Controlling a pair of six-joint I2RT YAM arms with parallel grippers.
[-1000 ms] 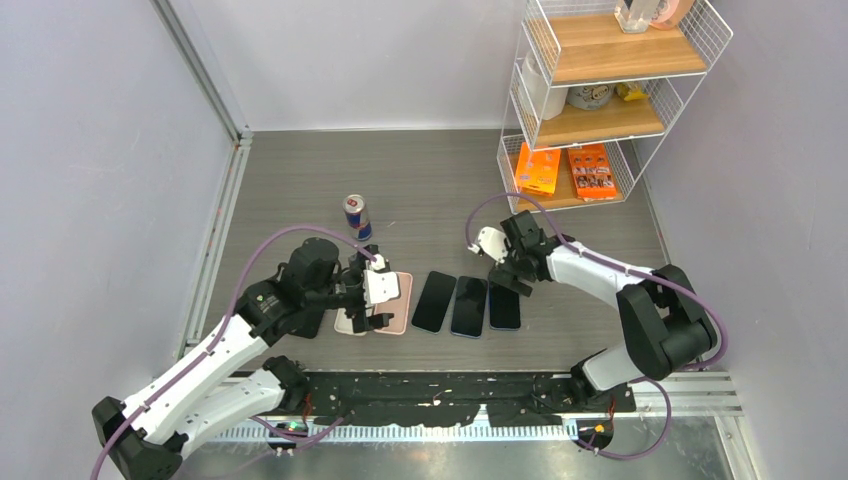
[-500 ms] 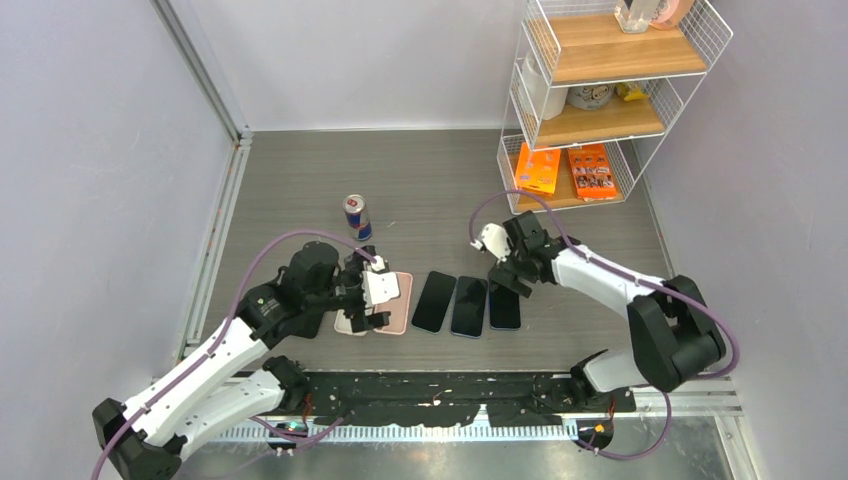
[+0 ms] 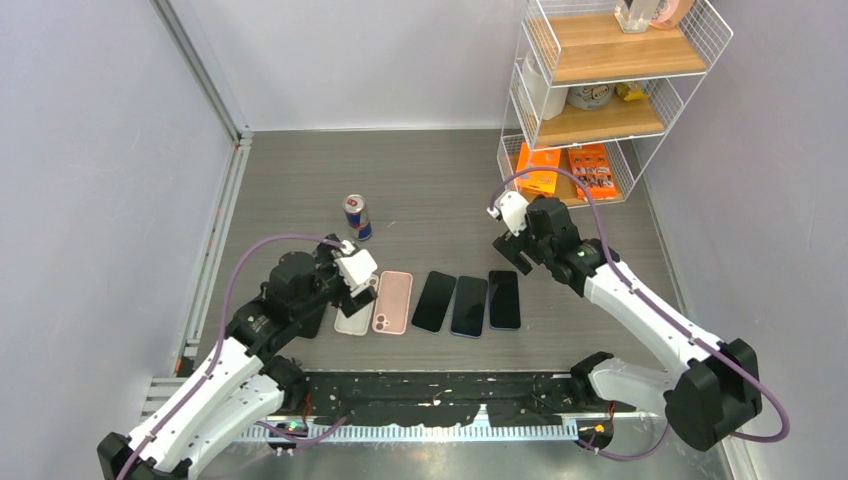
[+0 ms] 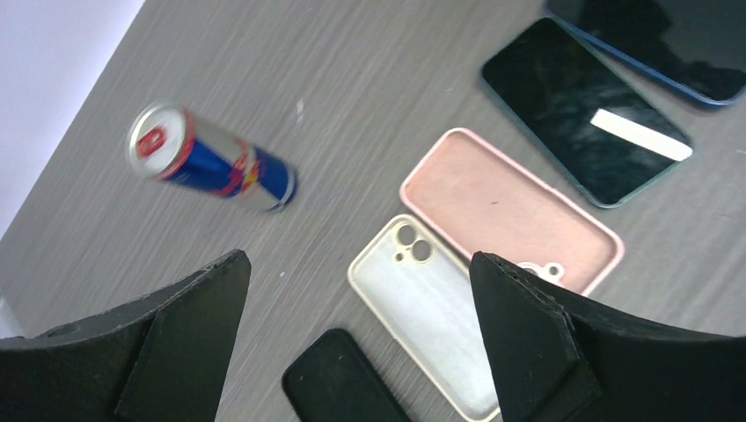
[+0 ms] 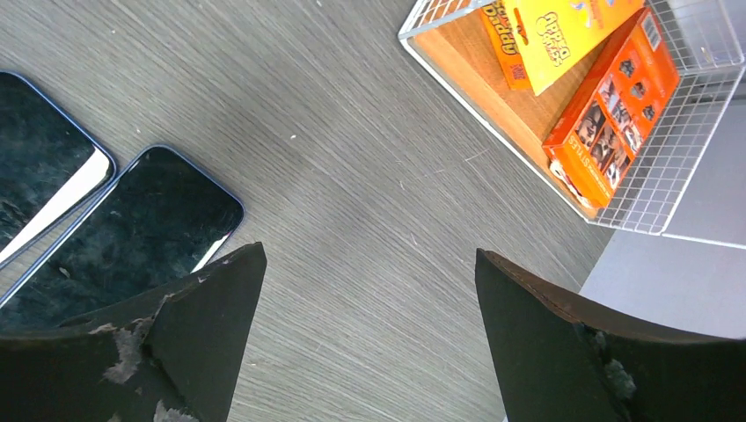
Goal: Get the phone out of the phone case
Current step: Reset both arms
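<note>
left gripper, right gripper now off phones

only letters starting "app" show on the yellow-orange box on the shelf; the rest unreadable

Pink case lies empty, flat beside three dark phones.

Plain pastel-pink rectangular silicone phone case. Plain cream-white rectangular plastic phone case. Matte black rounded rectangular slab. Blue-and-silver cylindrical metal drink can, red emblem. Glossy black blue-rimmed glass phone. Grey streak-grained laminate tabletop.
</note>
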